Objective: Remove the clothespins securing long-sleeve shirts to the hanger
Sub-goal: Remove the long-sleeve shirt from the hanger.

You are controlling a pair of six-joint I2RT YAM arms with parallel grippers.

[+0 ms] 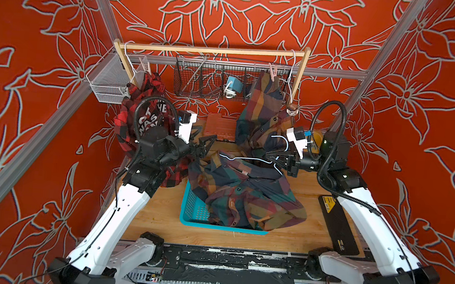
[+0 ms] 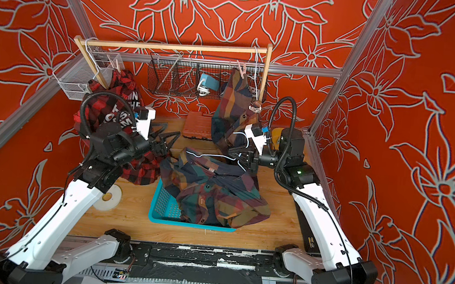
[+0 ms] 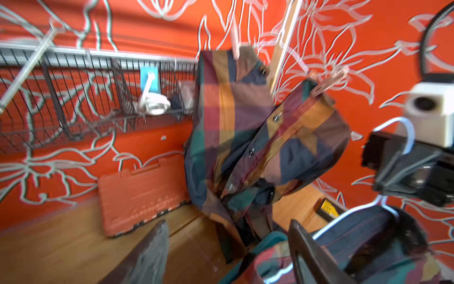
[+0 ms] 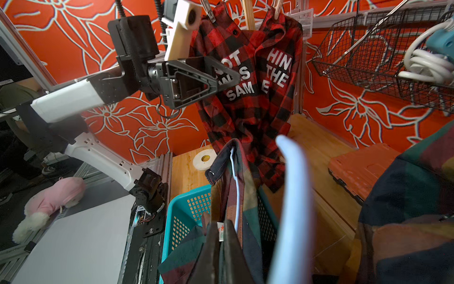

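Left wrist view: hanging shirt blurred, clothespins indistinct.

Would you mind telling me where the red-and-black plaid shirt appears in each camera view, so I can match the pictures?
Both top views: the red-and-black plaid shirt hangs at the left end of the wooden rail.
Left wrist: not in it.
Right wrist: the shirt hangs beyond the teal basket, white lettering showing.
Shared landmark: the orange case by the back wall shows in all four.
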